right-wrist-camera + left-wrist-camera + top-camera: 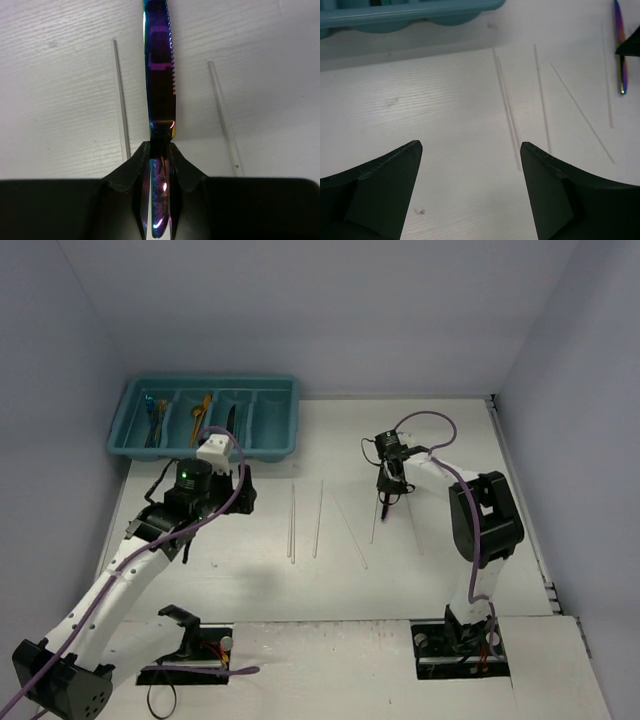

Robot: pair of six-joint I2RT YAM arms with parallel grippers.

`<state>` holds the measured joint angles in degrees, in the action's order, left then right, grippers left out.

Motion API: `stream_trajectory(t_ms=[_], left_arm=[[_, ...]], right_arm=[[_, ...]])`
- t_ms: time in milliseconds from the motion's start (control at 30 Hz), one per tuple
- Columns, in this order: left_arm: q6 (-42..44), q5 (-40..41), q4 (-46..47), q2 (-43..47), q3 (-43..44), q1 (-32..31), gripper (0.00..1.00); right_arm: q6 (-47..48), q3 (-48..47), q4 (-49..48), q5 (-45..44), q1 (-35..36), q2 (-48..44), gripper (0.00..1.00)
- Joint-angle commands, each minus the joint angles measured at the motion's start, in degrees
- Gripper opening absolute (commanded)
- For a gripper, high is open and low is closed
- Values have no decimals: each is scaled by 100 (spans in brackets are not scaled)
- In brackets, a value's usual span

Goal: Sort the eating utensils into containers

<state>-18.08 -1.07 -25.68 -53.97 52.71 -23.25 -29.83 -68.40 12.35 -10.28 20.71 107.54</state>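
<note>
The right gripper (160,148) is clamped on the handle end of an iridescent purple knife (160,65). The serrated blade runs straight out ahead of the jaws, with one pale stick (120,100) lying at each side of it on the white table (250,580). The teal tray (270,448) lies well apart from this claw, to the left and farther back. Its four compartments run near to far, roughly as the knife does, so the carry looks mostly a sideways crossing. The left gripper (471,145), jaws wide and empty, hangs much nearer the tray. Counted: one knife held, six sticks on the table, two of them almost touching; in the tray, blue, orange and black pieces fill three compartments, too small to number
</note>
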Motion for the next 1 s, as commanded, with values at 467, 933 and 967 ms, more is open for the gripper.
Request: stream_trajectory(t_ms=[467,933,967], left_arm=[[-1776,-1192,3024,-2134,951,-2021,77],[-1636,-1144,3061,-3211,1847,-2495,74],[-1633,-1128,3061,-3247,1870,-2505,73]], right_arm=[[-295,-119,-247,1391,237,-2472,0],[-669,-103,-495,1869,497,-2974,0],[-682,-103,-514,1885,500,-2993,0]])
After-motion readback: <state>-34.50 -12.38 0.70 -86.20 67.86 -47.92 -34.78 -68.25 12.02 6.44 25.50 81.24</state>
